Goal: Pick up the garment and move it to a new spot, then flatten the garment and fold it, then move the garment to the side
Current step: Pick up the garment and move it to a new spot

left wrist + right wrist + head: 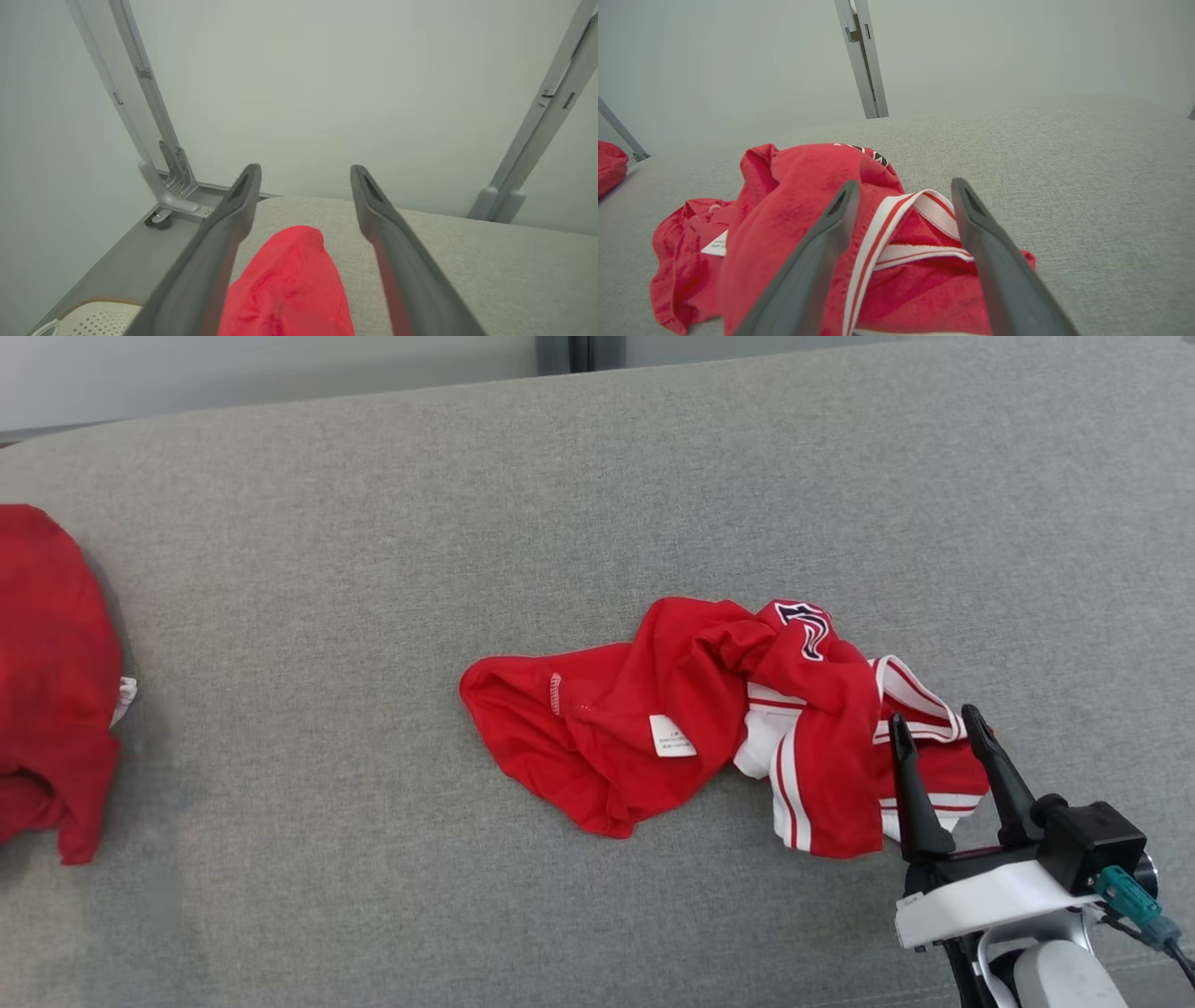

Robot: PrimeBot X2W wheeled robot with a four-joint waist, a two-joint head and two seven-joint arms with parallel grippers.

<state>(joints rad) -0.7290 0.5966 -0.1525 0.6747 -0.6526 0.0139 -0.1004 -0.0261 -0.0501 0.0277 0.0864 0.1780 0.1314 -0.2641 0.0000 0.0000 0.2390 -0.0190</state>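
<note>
A crumpled red garment [709, 709] with white stripes, a white label and a dark printed mark lies mid-right on the grey cushioned surface [373, 523]. My right gripper [934, 723] is open at the garment's right end, its fingers over the white-and-red striped trim. In the right wrist view the same garment [808, 210] lies under and between the spread fingers of that gripper [904, 184]. My left gripper [304, 168] is open too, and a red cloth [289, 280] lies on the cushion below and between its fingers. Whether they touch it I cannot tell.
A second red garment [51, 681] lies bunched at the far left edge of the surface, also seen as a red lump [609, 165] in the right wrist view. Grey metal frame posts [154, 140] [537, 140] stand behind the cushion's back edge, against a pale wall.
</note>
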